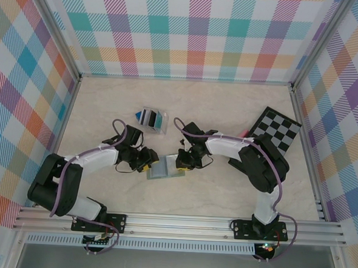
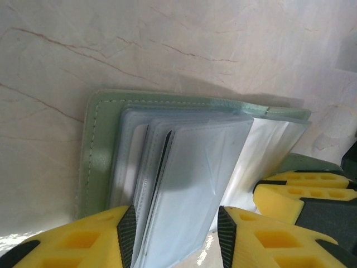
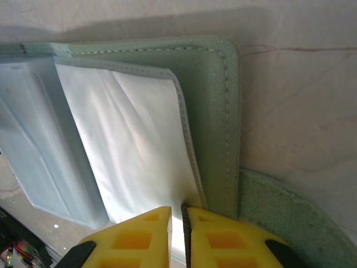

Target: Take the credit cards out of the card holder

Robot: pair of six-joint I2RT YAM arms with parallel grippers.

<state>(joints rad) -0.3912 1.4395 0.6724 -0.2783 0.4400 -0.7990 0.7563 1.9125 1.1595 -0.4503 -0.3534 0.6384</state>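
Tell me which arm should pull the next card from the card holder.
Left. The left arm has jaws open around the raised clear pockets of the card holder; the right arm has jaws shut on the white pocket, pinning it.

Bright, even light — soft shadows, wrist close-ups slightly blurred.

Pale cream, marble-patterned bench [image 1: 229, 107] with thin brown veins, enclosed on three sides by pastel plaid-printed walls [image 1: 185, 31]. Silver aluminium frame rails [image 1: 179, 222] border its near edge. Lighting even.
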